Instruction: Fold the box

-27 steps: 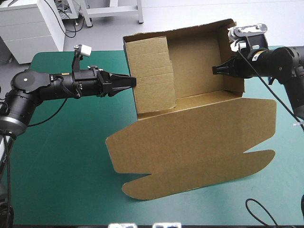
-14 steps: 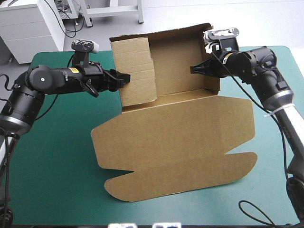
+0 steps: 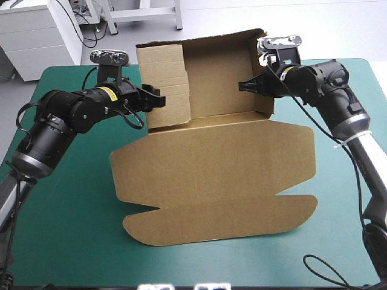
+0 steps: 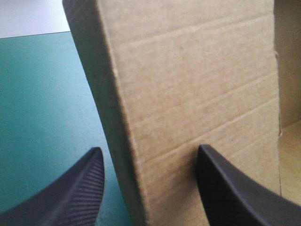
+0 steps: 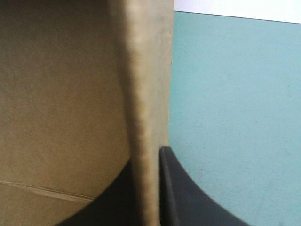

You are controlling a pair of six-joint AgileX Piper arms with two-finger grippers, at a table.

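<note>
**Box up as an open tray by the far edge, a gripper at each side wall**

I see the brown box [image 3: 217, 81] held in the air toward the far edge of the table [image 3: 60, 211], roughly midway between its left and right edges. Its back wall and both side walls are upright and form an open tray. The lid [image 3: 211, 181] hangs above the teal-green cover, running from the tray toward the near edge with its flaps spread out. The left wall [image 3: 166, 84] shows creases across its face.

On my left wrist feed, the left gripper [image 4: 149, 148] straddles that wall's edge with its black fingers spread. One finger lies on the creased face, and the other stands off the far side with a strip of cover showing between it and the board. The right gripper [image 5: 146, 157] pinches the right wall [image 3: 263, 78]. Its fingers are pressed nearly together on the board's edge, one inside the tray and one outside. The arms reach in from the table's left and right edges.
</note>
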